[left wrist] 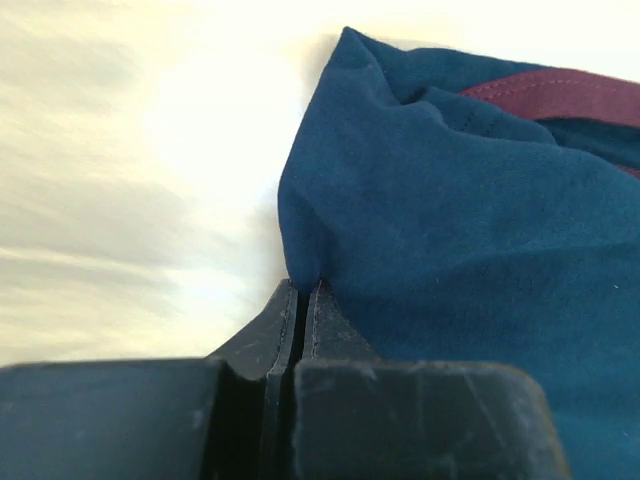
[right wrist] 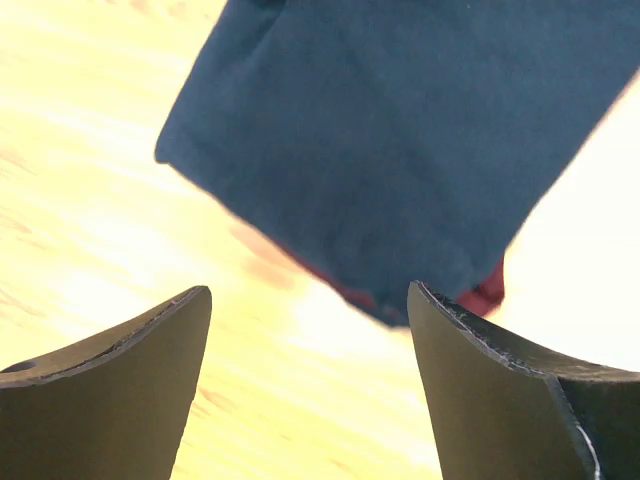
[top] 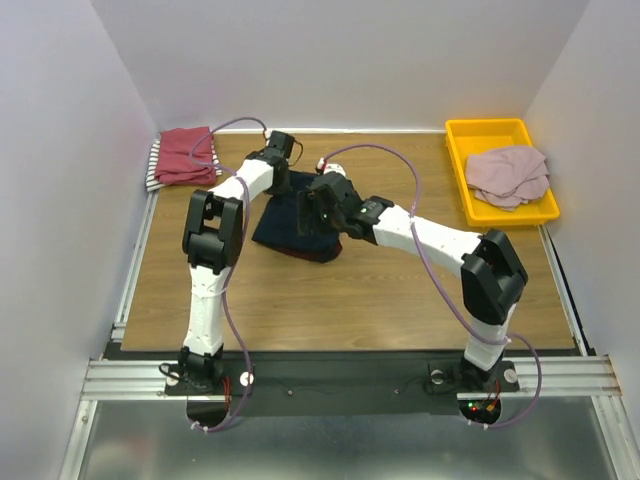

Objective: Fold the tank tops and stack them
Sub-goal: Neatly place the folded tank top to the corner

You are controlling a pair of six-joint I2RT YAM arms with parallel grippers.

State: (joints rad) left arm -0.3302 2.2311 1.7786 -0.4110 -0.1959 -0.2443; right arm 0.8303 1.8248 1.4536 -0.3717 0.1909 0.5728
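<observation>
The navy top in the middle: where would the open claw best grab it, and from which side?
Probably its free corner showing maroon trim, under the open right gripper, coming straight down: the navy top lies folded on the table, so only edges give a pinch. The left gripper is shut on another edge.

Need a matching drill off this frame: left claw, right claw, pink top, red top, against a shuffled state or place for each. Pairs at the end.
1. left claw
2. right claw
3. pink top
4. red top

A. in the yellow tray
B. shut on the edge of the jersey
C. on the striped top, far-left corner
D. open, holding nothing

Pairs: 1-B, 2-D, 3-A, 4-C
</observation>
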